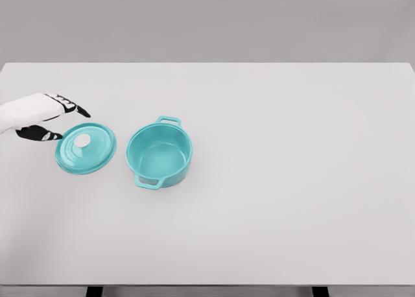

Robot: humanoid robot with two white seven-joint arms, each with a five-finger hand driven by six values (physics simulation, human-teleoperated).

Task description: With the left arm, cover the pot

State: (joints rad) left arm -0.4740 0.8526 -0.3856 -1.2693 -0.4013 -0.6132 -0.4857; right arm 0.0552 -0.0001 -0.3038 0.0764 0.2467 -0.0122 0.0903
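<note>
Left hand (pixel 45 118) at the frame's left edge, white back turned up, arm entering from the left. Black-tipped fingers (pixel 76 107) spread and pointing right, thumb lower, nothing held. Just right of and below the fingertips, a teal lid (pixel 85 148) flat on the white table (pixel 292 180), pale knob up, apparently untouched. Right of the lid, near but apart, the teal pot (pixel 159 155), uncovered, left of centre, one handle toward upper right, one toward lower left.

The left arm (pixel 16 113) is cut off by the frame's edge.
</note>
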